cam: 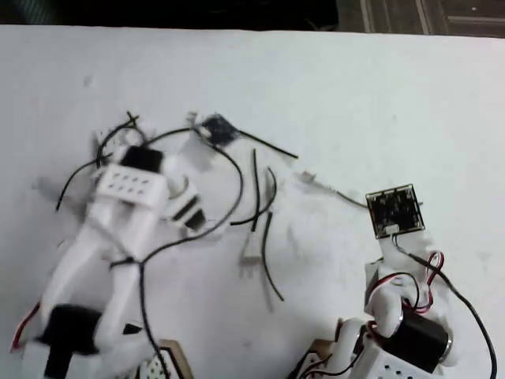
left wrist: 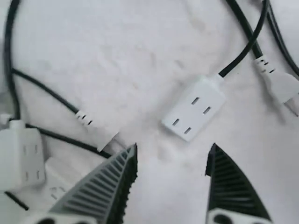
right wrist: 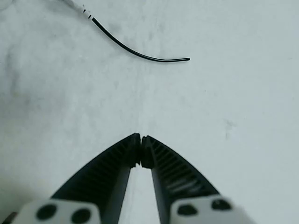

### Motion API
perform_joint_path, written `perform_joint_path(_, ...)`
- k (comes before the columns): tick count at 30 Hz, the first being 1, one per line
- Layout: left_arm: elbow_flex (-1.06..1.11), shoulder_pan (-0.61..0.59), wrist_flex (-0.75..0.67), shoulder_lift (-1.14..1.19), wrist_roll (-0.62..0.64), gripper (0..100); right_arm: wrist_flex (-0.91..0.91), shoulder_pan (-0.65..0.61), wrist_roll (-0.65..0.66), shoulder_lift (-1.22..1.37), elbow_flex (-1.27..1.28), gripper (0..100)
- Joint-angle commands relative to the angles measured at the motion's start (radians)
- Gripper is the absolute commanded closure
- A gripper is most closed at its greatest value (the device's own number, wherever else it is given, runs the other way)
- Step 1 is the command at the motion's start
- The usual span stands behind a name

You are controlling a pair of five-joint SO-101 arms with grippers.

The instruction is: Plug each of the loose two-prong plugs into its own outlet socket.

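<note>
**Clerk:** Entry one, the left gripper (left wrist: 173, 149)?
**Keeper:** Jaws wide apart with nothing between them, held over the white table (left wrist: 140, 46). A loose plug (left wrist: 99, 129), white on a black lead, lies just beside the grey finger (left wrist: 112, 182).

**Clerk:** Next beyond it?
**Keeper:** An outlet socket (left wrist: 192, 109), white, lying flat with its slots facing up and a black lead attached. It is near the fingertips but apart from them. A second socket (left wrist: 21, 154) lies off to the grey finger's side. A second plug (left wrist: 280, 85) lies past the outlet socket.

**Clerk:** And the right gripper (right wrist: 140, 142)?
**Keeper:** Tips pressed together, holding nothing, over bare table. Farther out is a black cord (right wrist: 140, 52) with one free end.

**Clerk:** From overhead?
**Keeper:** The left arm (cam: 118, 221) lies over the tangle of leads. The right arm (cam: 394, 316) is at the near edge, well apart from it.
</note>
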Motion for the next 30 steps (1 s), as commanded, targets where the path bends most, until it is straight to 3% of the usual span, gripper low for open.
perform_joint_path(1, 0.002, -0.097, 0.023, -0.199, -0.003, 76, 0.004, -0.004, 0.006, 0.001, -0.068, 97.7)
perform_joint_path(8, 0.25, -0.326, -0.071, -0.483, 0.0, 76, 0.019, -0.096, 0.002, 0.028, -0.126, 97.7)
perform_joint_path(18, 0.635, -0.562, -0.4, -0.61, 0.002, 76, 0.053, -0.49, -0.106, 0.486, -0.232, 97.7)
perform_joint_path(23, 0.729, -0.613, -0.485, -0.611, 0.003, 76, 0.027, -0.679, -0.141, 0.664, -0.265, 97.7)
perform_joint_path(30, 0.798, -0.611, -0.532, -0.613, 0.003, 76, -0.147, -0.633, -0.137, 0.771, -0.304, 95.0)
